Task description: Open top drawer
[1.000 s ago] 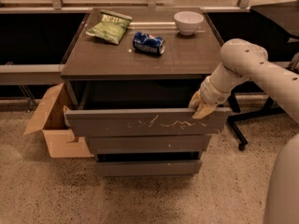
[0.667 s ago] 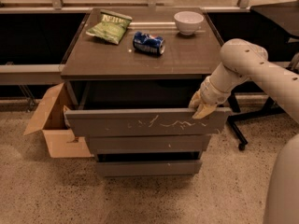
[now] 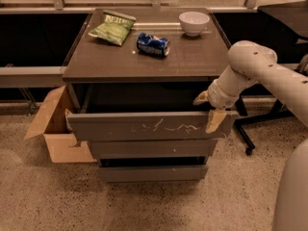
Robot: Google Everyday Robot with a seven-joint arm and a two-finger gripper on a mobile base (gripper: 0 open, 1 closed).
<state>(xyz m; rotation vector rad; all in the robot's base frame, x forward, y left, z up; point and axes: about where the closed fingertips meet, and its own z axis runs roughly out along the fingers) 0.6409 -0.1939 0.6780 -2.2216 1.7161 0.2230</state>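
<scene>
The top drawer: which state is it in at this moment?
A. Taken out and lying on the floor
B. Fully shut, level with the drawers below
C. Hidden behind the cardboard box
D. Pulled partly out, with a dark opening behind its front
D: the top drawer stands forward of the two lower drawer fronts with a dark opening behind it, and the open gripper is at its right end, fingers astride the top edge.

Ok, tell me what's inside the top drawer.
The top drawer is pulled out, but its inside shows only dark shadow under the cabinet top; no contents can be made out. The gripper sits at its front's right end.
</scene>
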